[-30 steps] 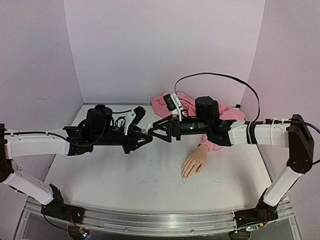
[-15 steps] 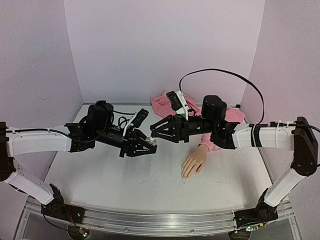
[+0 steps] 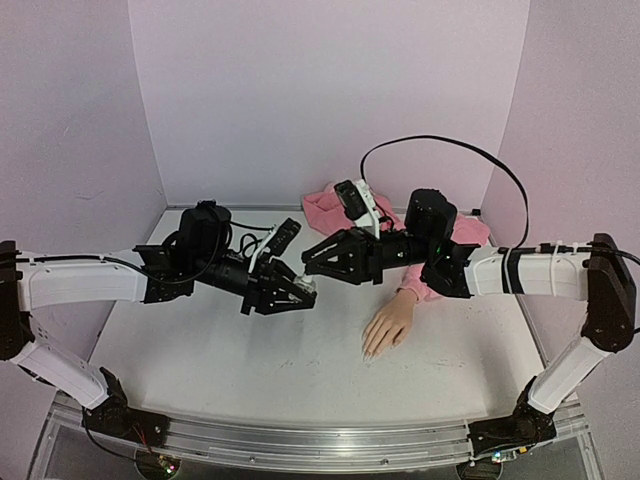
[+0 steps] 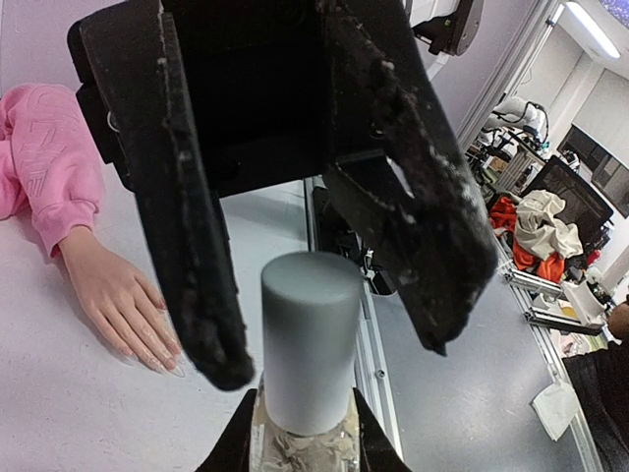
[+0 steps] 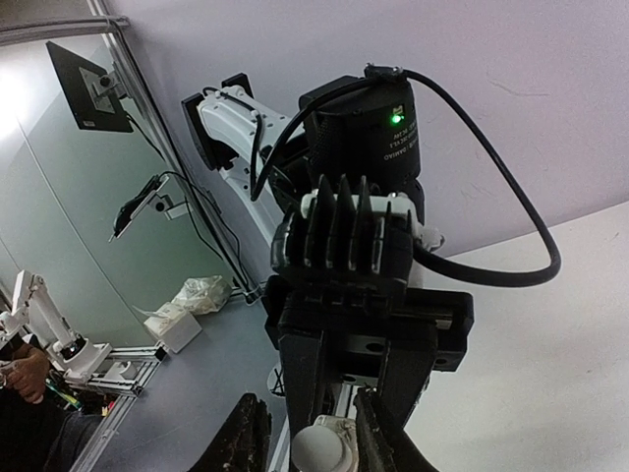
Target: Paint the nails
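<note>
The mannequin hand [image 3: 388, 325] lies palm down on the table, its pink sleeve [image 3: 432, 288] running back. Its pale glossy nails [image 3: 368, 351] point toward the front edge; in the left wrist view the nails [image 4: 160, 360] show at lower left. My left gripper [image 3: 303, 291] hovers left of the hand, shut on a small clear bottle [image 4: 305, 444] with a white cap [image 4: 310, 349]. My right gripper [image 3: 305, 267] meets it from the right. Its fingers [image 4: 201, 295] stand astride the cap, one close to it, the other apart. In the right wrist view the cap [image 5: 324, 449] sits between the fingertips of my right gripper [image 5: 313, 440].
Bunched pink hoodie fabric [image 3: 328, 205] lies at the back by the rear wall. A black cable [image 3: 440, 150] arcs above the right arm. Pale purple walls close in the left, back and right sides. A metal rail [image 3: 300, 440] runs along the table's near edge.
The left gripper has swung lower and nearer with the bottle. The right gripper's jaws are still well apart around the cap.
</note>
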{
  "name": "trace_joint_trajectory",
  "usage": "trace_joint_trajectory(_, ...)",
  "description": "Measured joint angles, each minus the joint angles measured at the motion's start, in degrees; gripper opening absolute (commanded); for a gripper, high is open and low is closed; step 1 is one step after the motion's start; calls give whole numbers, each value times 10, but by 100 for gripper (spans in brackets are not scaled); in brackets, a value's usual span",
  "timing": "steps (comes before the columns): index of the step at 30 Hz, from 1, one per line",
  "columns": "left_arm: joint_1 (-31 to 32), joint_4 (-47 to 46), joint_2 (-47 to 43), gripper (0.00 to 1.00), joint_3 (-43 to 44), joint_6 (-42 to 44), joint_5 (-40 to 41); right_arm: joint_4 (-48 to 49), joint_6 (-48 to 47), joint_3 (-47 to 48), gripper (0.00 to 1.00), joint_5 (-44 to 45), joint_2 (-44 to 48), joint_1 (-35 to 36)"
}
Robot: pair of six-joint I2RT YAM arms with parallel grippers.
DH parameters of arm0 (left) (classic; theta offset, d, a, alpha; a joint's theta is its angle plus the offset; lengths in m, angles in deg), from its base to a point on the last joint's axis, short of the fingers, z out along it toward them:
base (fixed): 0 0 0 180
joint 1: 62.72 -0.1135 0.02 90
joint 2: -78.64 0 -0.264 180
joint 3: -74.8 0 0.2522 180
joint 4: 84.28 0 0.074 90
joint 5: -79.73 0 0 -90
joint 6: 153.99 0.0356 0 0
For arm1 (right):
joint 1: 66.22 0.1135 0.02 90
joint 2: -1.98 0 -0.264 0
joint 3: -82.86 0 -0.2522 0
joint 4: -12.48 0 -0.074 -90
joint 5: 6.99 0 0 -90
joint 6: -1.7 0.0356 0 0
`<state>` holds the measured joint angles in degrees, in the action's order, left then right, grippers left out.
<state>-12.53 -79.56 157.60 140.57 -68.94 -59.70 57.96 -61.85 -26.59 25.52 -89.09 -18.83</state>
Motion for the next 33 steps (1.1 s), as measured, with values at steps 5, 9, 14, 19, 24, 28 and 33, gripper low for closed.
trace_joint_trajectory(5,0,0,2,0,4,0,0,3,0,0,26,-7,-2,0)
trace_joint_trajectory(9,0,0,3,0,5,0,0,7,1,0,7,-10,-9,0)
trace_joint_trajectory(14,0,0,3,0,5,-4,14,8,-3,0,0,-9,-10,-1)
trace_joint_trajectory(19,16,2,-16,0,-1,4,206,-2,-17,0,0,73,-12,-10)
trace_joint_trajectory(24,35,22,-24,0,-12,23,443,-88,7,36,0,335,-29,42)
trace_joint_trajectory(28,46,47,-24,0,-11,43,540,-145,47,73,0,617,-46,133)
trace_joint_trajectory(33,47,50,-20,0,-11,51,566,-180,47,109,14,722,-66,163)
